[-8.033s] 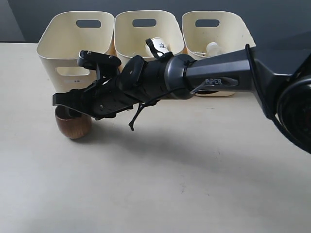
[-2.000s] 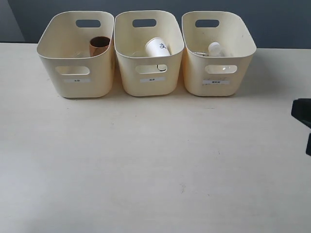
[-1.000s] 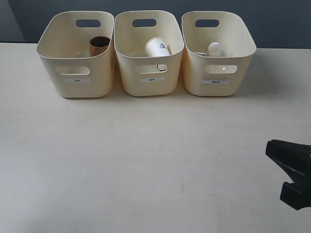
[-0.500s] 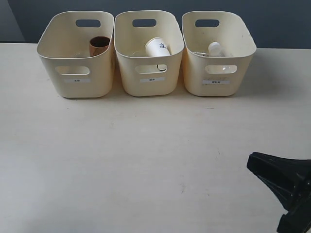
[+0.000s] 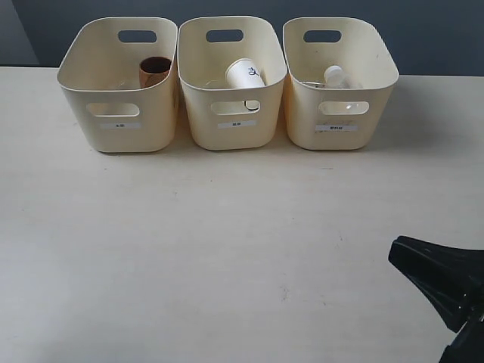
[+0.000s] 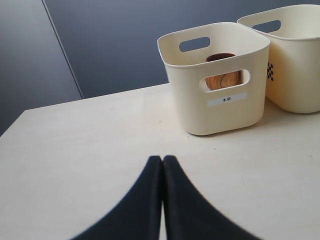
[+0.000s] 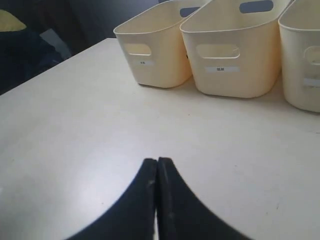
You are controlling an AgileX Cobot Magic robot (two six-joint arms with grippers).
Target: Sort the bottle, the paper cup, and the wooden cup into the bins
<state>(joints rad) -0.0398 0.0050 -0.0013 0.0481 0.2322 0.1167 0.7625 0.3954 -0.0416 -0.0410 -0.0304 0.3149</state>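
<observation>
Three cream-yellow bins stand in a row at the back. The wooden cup [image 5: 155, 72] sits in the left bin [image 5: 117, 125], and it also shows through that bin's handle cut-out [image 6: 223, 80]. The paper cup [image 5: 246, 73] leans in the middle bin [image 5: 234, 125]. The bottle [image 5: 333, 75] lies in the right bin [image 5: 336, 128], with only its white cap end showing. My right gripper [image 7: 157, 161] is shut and empty; it hangs well above the table at the front right [image 5: 423, 268]. My left gripper [image 6: 162, 159] is shut, empty, and out of the exterior view.
The pale table [image 5: 227, 249] stretches in front of the bins. A dark wall stands behind them. In the right wrist view the table's edge [image 7: 55, 62] runs beside the left bin [image 7: 155, 55], with dark floor beyond.
Eight seconds ago the right arm reached across to the wooden cup on the table; the cup now sits in the left bin. The right gripper has withdrawn to the front right, still moving.
</observation>
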